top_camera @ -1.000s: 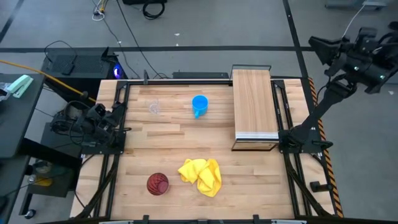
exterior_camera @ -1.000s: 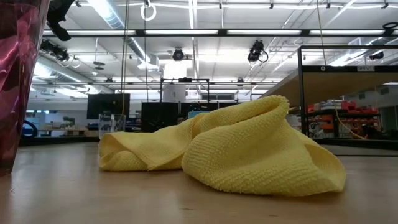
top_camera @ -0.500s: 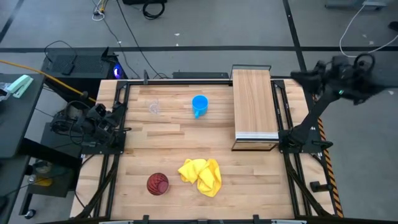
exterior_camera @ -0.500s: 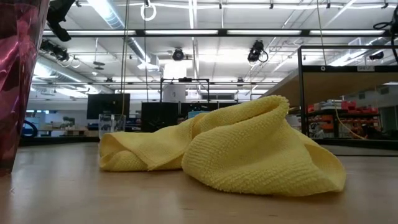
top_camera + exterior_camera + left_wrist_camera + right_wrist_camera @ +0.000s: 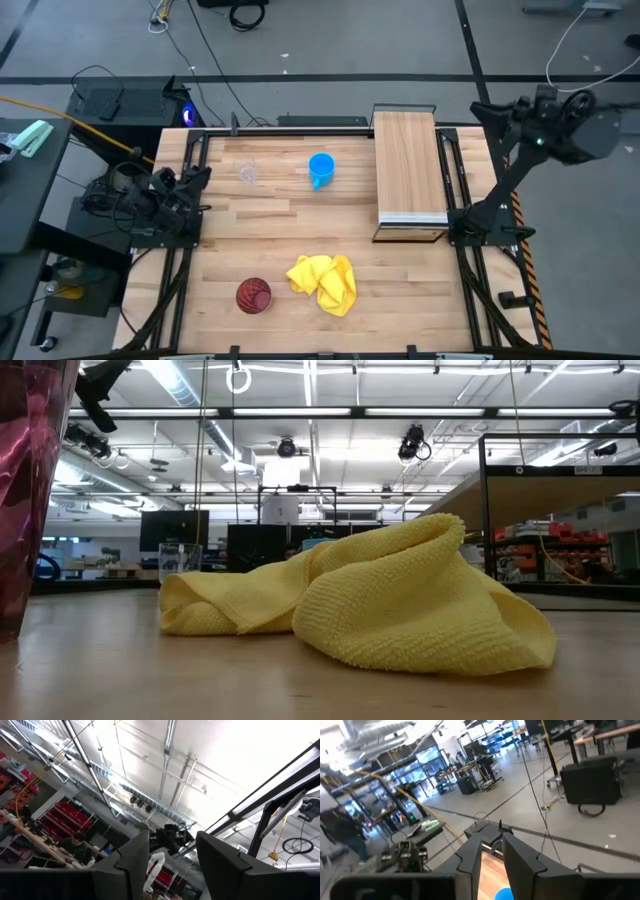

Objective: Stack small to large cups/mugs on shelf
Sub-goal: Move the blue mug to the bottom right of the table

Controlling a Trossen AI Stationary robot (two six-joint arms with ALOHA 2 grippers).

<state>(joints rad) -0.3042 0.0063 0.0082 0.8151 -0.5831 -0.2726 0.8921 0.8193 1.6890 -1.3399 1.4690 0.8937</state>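
Note:
The small clear cup (image 5: 247, 172) and the blue mug (image 5: 320, 168) stand on their bases on the far part of the tabletop. The dark red tumbler (image 5: 254, 295) stands near the front left, and looms at the left of the low view (image 5: 30, 490). The light-wood shelf (image 5: 409, 165) lies at the right. My left gripper (image 5: 198, 173) rests folded at the table's left edge, open (image 5: 172, 837), pointing up at the ceiling. My right gripper (image 5: 478, 106) hangs in the air beyond the shelf's far right corner, open (image 5: 491, 840) and empty.
A crumpled yellow cloth (image 5: 323, 282) lies on the table near the front, right of the tumbler, and fills the middle of the low view (image 5: 380, 600). Bare tabletop (image 5: 290, 225) lies between the cups and the cloth. Metal frame rails (image 5: 455, 170) run along both table sides.
My right gripper has swung from out past the table's right edge toward the left, closer to the shelf's far right corner, and has come a little lower. The cups, the cloth and the shelf have stayed where they were.

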